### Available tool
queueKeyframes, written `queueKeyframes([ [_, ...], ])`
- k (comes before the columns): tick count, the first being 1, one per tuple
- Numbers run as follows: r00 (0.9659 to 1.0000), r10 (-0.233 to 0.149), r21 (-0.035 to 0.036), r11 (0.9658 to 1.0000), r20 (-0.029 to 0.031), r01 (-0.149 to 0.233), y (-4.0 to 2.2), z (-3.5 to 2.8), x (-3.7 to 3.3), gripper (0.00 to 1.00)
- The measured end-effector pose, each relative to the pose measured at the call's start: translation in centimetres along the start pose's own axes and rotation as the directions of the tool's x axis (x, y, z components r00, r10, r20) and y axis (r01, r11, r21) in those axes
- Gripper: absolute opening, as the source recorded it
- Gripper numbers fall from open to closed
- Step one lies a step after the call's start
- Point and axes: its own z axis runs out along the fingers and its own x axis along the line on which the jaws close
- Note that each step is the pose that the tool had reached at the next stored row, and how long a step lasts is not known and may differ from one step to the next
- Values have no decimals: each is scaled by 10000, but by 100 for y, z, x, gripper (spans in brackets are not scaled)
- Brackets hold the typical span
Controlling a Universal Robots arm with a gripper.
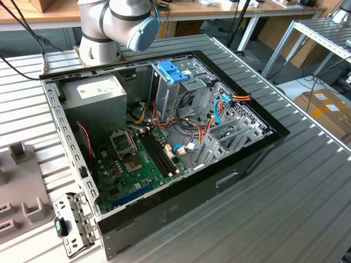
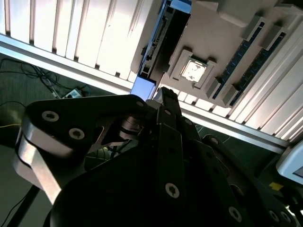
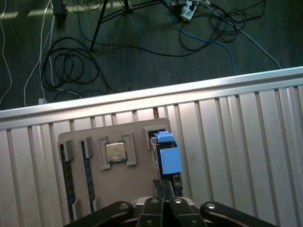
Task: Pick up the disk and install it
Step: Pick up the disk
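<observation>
The disk (image 3: 169,158) stands on edge in a slot of a grey parts tray (image 3: 139,130), held in a blue plastic bracket. In the second wrist view the disk (image 2: 152,47) appears as a dark strip with blue at both ends. My gripper (image 3: 164,185) hangs just above the disk's near end, its two fingers pressed together with nothing between them. The same fingers form one dark bar in the second wrist view, where the gripper (image 2: 164,93) points at the disk. I cannot tell whether they touch it.
The tray also carries a processor chip (image 3: 115,151) and two memory sticks (image 3: 66,175). The open computer case (image 1: 164,131) lies on the ribbed metal table (image 1: 285,208), with a blue-topped drive cage (image 1: 173,71) and a grey power supply (image 1: 93,93). Cables (image 3: 71,71) lie on the floor.
</observation>
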Motion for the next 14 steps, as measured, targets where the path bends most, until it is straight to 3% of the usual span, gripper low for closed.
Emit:
queueKeyframes([
  [3, 10000, 1, 16, 10000, 2, -1, -6, 9, -1, 11],
  [7, 10000, 0, 136, 9999, 21, -1, -6, 43, -1, 11],
  [14, 10000, 1, 144, 9999, 23, -1, -55, 59, -10, 11],
])
